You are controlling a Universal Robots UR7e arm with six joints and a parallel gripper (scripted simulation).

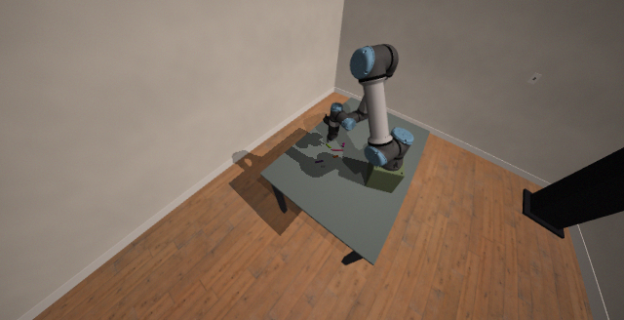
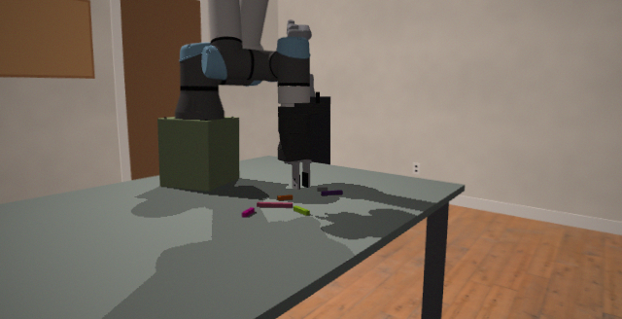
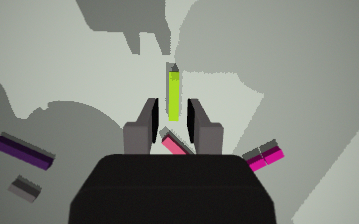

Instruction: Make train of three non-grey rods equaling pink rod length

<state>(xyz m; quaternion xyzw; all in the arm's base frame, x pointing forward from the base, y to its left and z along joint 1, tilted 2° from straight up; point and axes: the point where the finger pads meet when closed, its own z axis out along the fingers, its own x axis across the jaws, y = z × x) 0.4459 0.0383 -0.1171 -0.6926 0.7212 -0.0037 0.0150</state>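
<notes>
My gripper [image 3: 172, 112] hangs over the rods with its fingers partly open and nothing between them. In the wrist view the lime rod [image 3: 174, 96] lies on the table, seen through the gap between the fingers. The pink rod [image 3: 176, 144] lies slantwise under the fingers, partly hidden by the gripper body. Two magenta rods lie at the right, a purple rod [image 3: 22, 151] and a short grey rod [image 3: 25, 187] at the left. In the exterior view the gripper [image 2: 301, 180] is a little above the table, behind the pink rod [image 2: 274, 204], lime rod [image 2: 301, 210] and orange rod [image 2: 285, 196].
The arm stands on an olive-green block [image 2: 198, 153] at the back of the table. The magenta rods lie left of the pink rod, the purple rod [image 2: 331, 193] to the right. The table's edge [image 2: 389, 241] runs close on the right.
</notes>
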